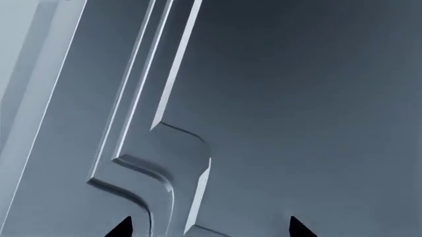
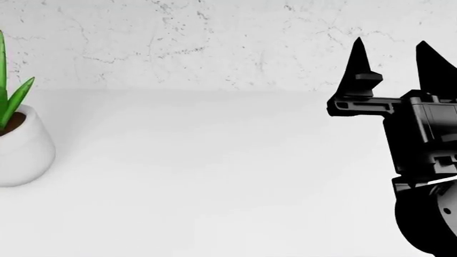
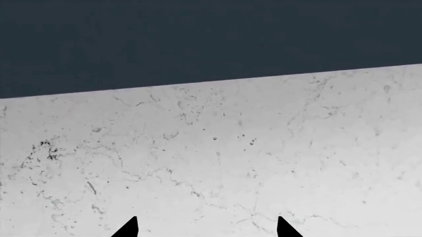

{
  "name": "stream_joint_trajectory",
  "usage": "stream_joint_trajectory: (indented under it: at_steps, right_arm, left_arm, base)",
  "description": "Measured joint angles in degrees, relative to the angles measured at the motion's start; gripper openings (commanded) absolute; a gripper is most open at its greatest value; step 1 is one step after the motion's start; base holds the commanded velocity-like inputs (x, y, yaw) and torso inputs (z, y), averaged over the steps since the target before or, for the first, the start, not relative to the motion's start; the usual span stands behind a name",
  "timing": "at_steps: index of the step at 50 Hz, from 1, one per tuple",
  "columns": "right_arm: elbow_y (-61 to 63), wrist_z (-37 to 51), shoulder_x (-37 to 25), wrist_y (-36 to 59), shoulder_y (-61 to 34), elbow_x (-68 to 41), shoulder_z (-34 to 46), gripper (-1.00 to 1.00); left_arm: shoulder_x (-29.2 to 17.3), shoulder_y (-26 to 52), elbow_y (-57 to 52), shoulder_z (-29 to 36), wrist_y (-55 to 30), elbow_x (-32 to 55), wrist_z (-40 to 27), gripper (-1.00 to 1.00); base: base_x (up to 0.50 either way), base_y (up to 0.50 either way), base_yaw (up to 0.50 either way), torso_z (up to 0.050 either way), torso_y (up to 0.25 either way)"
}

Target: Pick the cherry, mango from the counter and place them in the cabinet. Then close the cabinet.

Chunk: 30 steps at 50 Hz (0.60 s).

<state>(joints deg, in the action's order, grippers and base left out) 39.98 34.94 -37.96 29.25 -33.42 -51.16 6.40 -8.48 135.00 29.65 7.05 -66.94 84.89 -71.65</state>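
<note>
Plain white surface; behind it a white wall veined with fine grey cracks; white pot holding green leaves; black right end effector; blue-grey moulded panel

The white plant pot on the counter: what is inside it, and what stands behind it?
Inside the white pot, green leaves rise from dark soil. Behind it stands the marbled white wall. The pot's left part is cut off by the picture's edge, so anything there is unseen.
</note>
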Motion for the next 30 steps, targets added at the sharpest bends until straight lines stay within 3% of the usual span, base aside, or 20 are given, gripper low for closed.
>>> stream_joint_trajectory:
  at_steps: [13, 30]
  right_arm:
    - [-0.1, -0.1, 0.0, -0.3, 0.0, -0.4, -0.1, 1.0]
    - [1.0, 0.0, -0.1, -0.7, 0.2, -0.8, -0.5, 1.0]
  left_arm:
    - [1.3, 0.0, 1.2, 11.3, 7.6, -2.9, 0.2, 1.0]
    - [0.5, 0.0, 0.1, 20.3, 16.1, 1.9, -0.8, 1.0]
  base:
    - [0.02, -0.02, -0.01, 0.0, 0.0]
    - [0.01, -0.01, -0.01, 0.0, 0.0]
